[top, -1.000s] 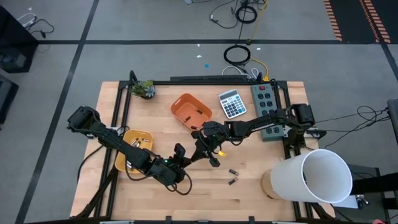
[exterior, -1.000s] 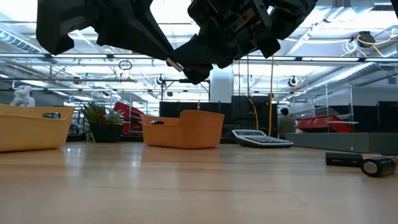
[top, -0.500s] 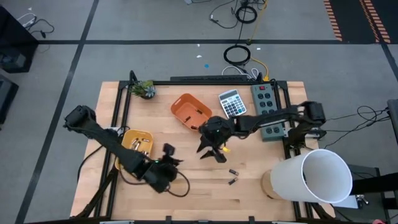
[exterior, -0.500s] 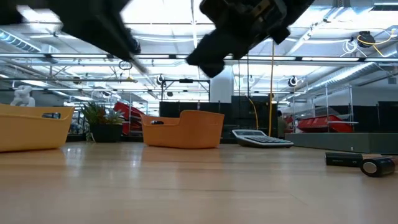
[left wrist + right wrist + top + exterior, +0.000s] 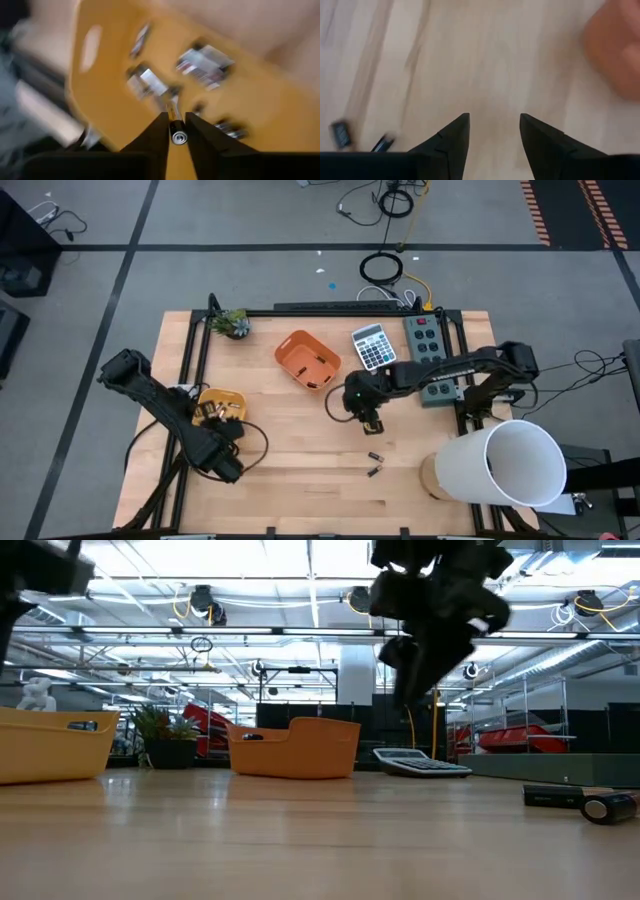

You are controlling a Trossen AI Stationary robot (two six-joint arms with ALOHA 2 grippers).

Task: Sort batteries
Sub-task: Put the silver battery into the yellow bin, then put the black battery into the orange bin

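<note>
My left gripper [image 5: 215, 416] hangs over the yellow bin [image 5: 236, 402] at the table's left, shut on one small battery [image 5: 177, 136]. Several batteries [image 5: 202, 62] lie on the bin's floor below it. My right gripper [image 5: 366, 418] stands open above bare wood at mid-table, just right of the orange bin [image 5: 308, 358]; it holds nothing [image 5: 494, 131]. Two dark batteries [image 5: 375, 456] [image 5: 372, 472] lie on the table nearer the front edge; the low view shows them at the right [image 5: 585, 802]. My left gripper pinches the battery between its two fingertips [image 5: 161, 131]. The round silvery end [image 5: 178, 138] faces the wrist camera, so the battery lies along the fingers. They point steeply down from above. The battery hangs clear above the yellow bin's floor.
A calculator [image 5: 373, 346] and a power strip [image 5: 428, 360] lie at the far right. A small plant [image 5: 234, 323] stands at the far left corner. A large white cylinder [image 5: 510, 465] stands at the near right corner.
My left gripper has swung from mid-table toward the left edge, turning about, and now stands over the yellow bin with the battery. My right gripper has opened, drawn away toward the right and tipped its fingers further down.
</note>
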